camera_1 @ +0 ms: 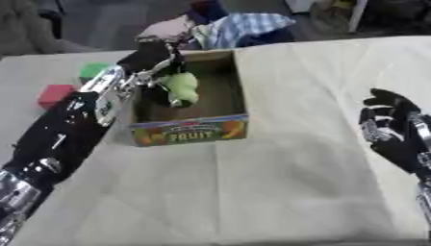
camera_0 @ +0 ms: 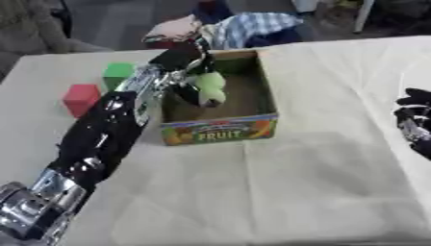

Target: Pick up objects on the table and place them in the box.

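Left eye view: left hand (camera_0: 192, 72) is over the box (camera_0: 221, 129), fingers curled round a pale green object (camera_0: 210, 85) that hangs above the box floor, inside the walls, toward the 9 o'clock side. Can't tell what the object is, only that it's rounded and light green. On the cloth-covered table (camera_0: 295, 192), a red block (camera_0: 81, 98) and a green block (camera_0: 119, 73) sit at roughly 9 to 10 o'clock of the box, just outside its left wall, close to each other. Right hand only partly visible at the 3 o'clock edge. Right eye view: right hand (camera_1: 394, 132) rests idle at 3 o'clock, fingers apart and pointing left, holding nothing, well apart from the box. The held object shows here clear of the near wall with the fruit label. Judgement: the step in hand is the release. Lower a bit further so it doesn't bounce, keep the wrist off the left wall, open the fingers fully, then lift straight up before swinging toward the blocks. Risk: forearm catching the box rim and dragging it.
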Tool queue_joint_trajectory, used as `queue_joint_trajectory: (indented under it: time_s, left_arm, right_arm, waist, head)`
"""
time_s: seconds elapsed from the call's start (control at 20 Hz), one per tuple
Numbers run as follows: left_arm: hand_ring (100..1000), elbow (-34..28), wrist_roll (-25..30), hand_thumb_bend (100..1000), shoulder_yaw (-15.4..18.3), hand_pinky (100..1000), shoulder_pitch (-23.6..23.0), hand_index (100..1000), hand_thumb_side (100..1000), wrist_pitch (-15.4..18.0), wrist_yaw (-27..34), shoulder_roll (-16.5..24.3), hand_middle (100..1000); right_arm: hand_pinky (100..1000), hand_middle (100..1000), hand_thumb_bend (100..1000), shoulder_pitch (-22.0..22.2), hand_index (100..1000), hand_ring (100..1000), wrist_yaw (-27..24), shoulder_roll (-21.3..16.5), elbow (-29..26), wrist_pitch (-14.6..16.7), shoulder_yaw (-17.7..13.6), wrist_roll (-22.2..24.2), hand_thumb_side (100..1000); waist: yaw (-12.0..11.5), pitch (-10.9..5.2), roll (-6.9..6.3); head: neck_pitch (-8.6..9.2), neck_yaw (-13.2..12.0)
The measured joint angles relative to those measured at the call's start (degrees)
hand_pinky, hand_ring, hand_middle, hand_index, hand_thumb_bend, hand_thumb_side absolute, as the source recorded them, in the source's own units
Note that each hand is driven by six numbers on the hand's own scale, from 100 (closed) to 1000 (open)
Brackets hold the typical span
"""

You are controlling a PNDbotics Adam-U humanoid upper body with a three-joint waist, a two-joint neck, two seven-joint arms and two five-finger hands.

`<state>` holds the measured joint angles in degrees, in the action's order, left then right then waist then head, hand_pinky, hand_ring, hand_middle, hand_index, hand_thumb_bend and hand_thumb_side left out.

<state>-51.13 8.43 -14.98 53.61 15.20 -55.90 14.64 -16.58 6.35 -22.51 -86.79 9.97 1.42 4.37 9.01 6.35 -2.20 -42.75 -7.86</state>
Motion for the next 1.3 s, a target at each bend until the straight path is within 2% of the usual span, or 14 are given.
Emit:
queue_joint_trajectory:
  time_s: [0.1, 0.2, 0.25, 0.3, 0.55, 0.75, 1.0, 1.3]
  left_arm:
    - [778, -1.79, 1.82, 886, -0.35, 778, -0.17, 864, 455, 0.39, 2.12, 0.69, 804]
    - [755, -4.91, 3.90, 889, -0.78, 772, -0.19, 857, 454, 0.39, 4.44, 2.31, 782]
    - [737, -7.04, 5.17, 793, -1.05, 769, -0.26, 846, 500, 0.40, 6.06, 3.50, 764]
    - [724, -9.27, 6.40, 886, -1.28, 764, -0.43, 838, 446, 0.34, 7.70, 4.88, 753]
    - [681, -20.68, 11.60, 852, -1.43, 742, -2.51, 813, 418, -1.50, 16.07, 13.79, 710]
    - [676, -25.46, 14.23, 847, -0.30, 741, -5.23, 800, 401, -4.01, 20.37, 21.07, 697]
    - [684, -26.02, 16.23, 833, 1.20, 744, -9.35, 796, 386, -5.54, 22.11, 27.76, 697]
    - [677, -18.43, 18.34, 824, 2.60, 733, -10.04, 774, 355, -5.01, 19.50, 29.22, 678]
  right_arm:
    - [607, 728, 100, 0.32, 884, 717, 0.00, 0.00, 0.00, -0.01, -0.04, -0.03, 438]
    - [607, 728, 100, 0.81, 884, 717, 0.00, 0.00, 0.02, -0.04, -0.22, -0.13, 440]
    - [607, 728, 100, 1.05, 884, 717, 0.00, 0.01, 0.04, -0.06, -0.36, -0.23, 437]
    - [607, 728, 100, 1.21, 884, 717, 0.00, 0.01, 0.05, -0.04, -0.40, -0.30, 441]
    - [607, 728, 100, 2.17, 884, 717, 0.00, 0.01, 0.36, -0.08, -0.87, -0.68, 441]
    - [607, 728, 100, 2.50, 884, 717, 0.00, 0.00, 0.42, 0.01, -1.11, -0.91, 441]
    - [608, 728, 100, 2.51, 885, 717, 0.00, -0.01, 0.71, -0.01, -1.29, -1.02, 441]
    - [608, 728, 100, 2.50, 885, 717, 0.00, -0.01, 0.73, 0.00, -1.37, -1.02, 442]
  waist:
    - [-0.59, -0.15, 0.04]
    - [-1.41, -0.58, 0.14]
    - [-1.93, -0.79, 0.21]
    - [-2.31, -0.95, 0.25]
    - [-4.27, -1.69, 0.36]
    - [-5.49, -1.84, 0.56]
    - [-6.24, -1.85, 0.99]
    - [-6.17, -1.79, 1.35]
  head:
    - [-0.01, 0.23]
    - [-0.06, 0.54]
    - [-0.10, 0.76]
    - [-0.13, 0.96]
    - [-0.57, 2.05]
    - [-0.60, 2.55]
    - [-0.60, 2.98]
    - [-0.59, 3.18]
